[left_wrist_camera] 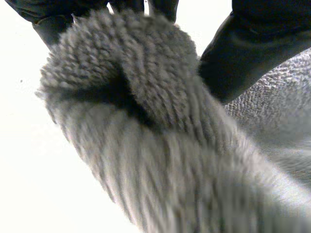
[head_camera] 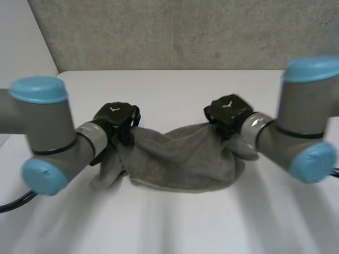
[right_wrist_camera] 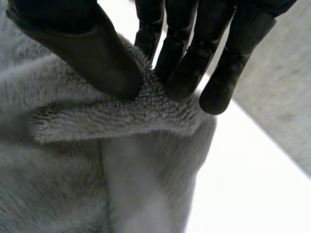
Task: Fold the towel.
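A grey towel hangs slack between my two hands above the white table, its lower fold resting on the surface. My left hand holds the towel's left end; in the left wrist view the bunched towel is clamped between the thumb and the fingers. My right hand holds the right end; in the right wrist view the thumb and fingers pinch a fold of the towel's edge.
A grey wall rises behind the table's far edge. Bare white table lies in front of the towel and beyond it. Both grey forearms reach inward from the sides.
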